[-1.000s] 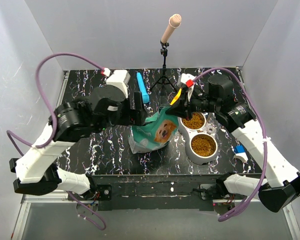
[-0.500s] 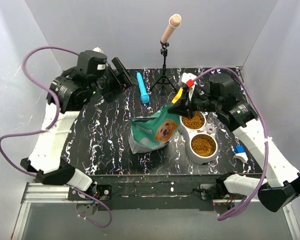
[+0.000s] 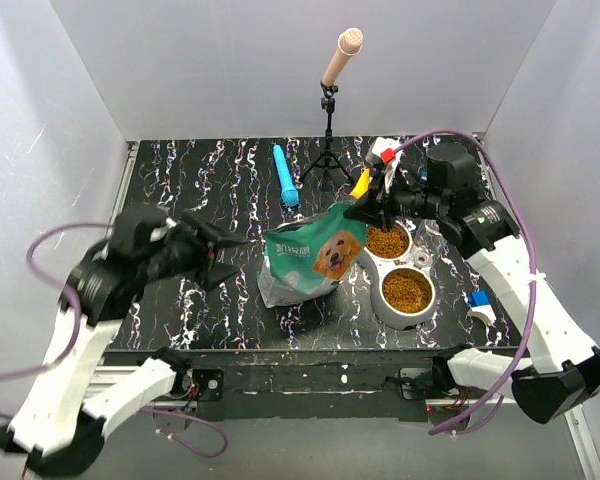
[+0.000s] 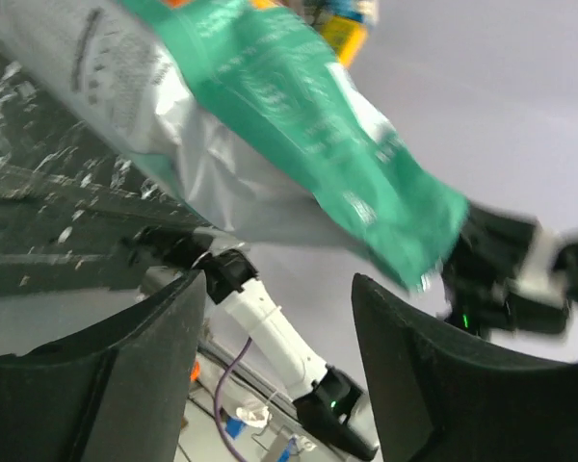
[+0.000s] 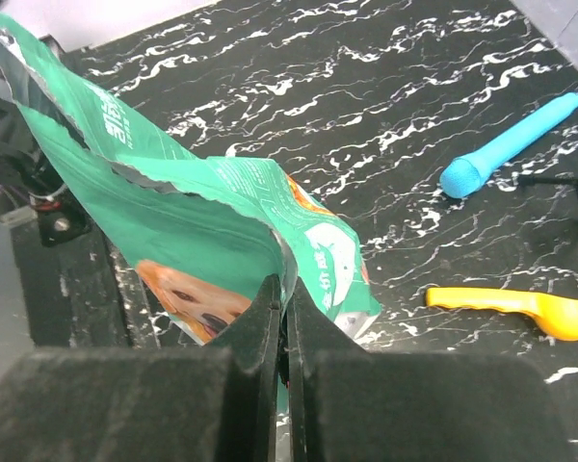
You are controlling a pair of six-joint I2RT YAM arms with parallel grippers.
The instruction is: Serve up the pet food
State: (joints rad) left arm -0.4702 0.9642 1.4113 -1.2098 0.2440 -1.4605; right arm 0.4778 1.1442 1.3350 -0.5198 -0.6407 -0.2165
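**Two white and black arms**

The left arm (image 3: 75,345) and the right arm (image 3: 525,290) have long white parts and fat black joints. A chunky black wrist sits behind each claw. The left claw (image 3: 225,260) has wide, smooth black fingers (image 4: 87,385). The right claw (image 3: 365,207) has rough black pads (image 5: 173,404). A purple cable (image 3: 55,245) loops along each arm. A small red and white piece (image 3: 380,157) sits just behind the right claw.

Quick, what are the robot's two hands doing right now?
Left gripper: open, holding nothing.
Right gripper: closed on the pet food bag, at its top edge.
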